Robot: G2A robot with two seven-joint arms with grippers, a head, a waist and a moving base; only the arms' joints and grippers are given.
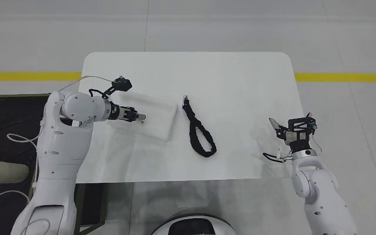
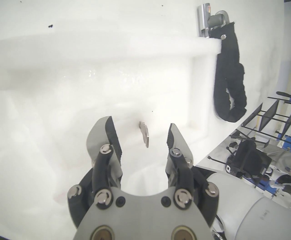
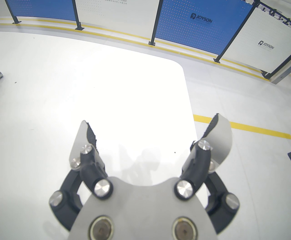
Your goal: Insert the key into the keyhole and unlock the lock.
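Left wrist view pretty much says it all: the key is stuck upright in a white foam block. The left gripper is spread wide, with the key just ahead between the fingertips and not touched yet. So the step in hand looks like the pick. It's probably done best if the gripper is eased in a bit further and squared up to the key's flat faces. The key should then be pinched firmly so nothing twists when it's pulled from the foam. The lock, on its black sleeved loop, is lying mid-way across the bench, just beside the foam. The right gripper is also spread, with nothing held, at the bench's right edge.
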